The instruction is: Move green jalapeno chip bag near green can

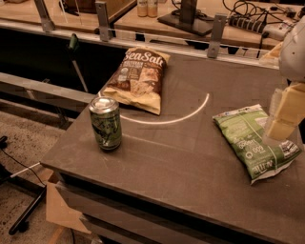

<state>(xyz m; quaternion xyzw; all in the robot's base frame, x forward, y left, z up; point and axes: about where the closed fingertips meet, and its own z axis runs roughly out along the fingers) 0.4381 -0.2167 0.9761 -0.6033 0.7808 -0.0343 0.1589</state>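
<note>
Mostly the view is filled by a dark grey table (190,176) with a flat, matte top, marked near its middle by a pale curved line (167,120). Beyond its far edge runs a low clear panel held by metal brackets (216,34), and behind that is a wooden desk (138,21) carrying a monitor stand (187,20), two small bottles (147,7) and a power strip with tangled cables (259,21). To the left the floor is speckled carpet (19,138), with a black chair leg (26,214) and a tan sheet of cardboard (62,209) low down by the table's corner.

On the table, the green can (105,123) stands upright near the front left edge. The brown Sea Salt chip bag (138,78) lies flat behind it, just beyond the arc. The green jalapeno chip bag (248,138) lies flat on the right side, well apart from the can.

The arm enters from the right edge of the view, its white body high up. The pale yellowish gripper (282,119) hangs downward over the right end of the green bag, overlapping it in the view. I cannot tell whether it touches the bag, nor whether it is spread or closed.
</note>
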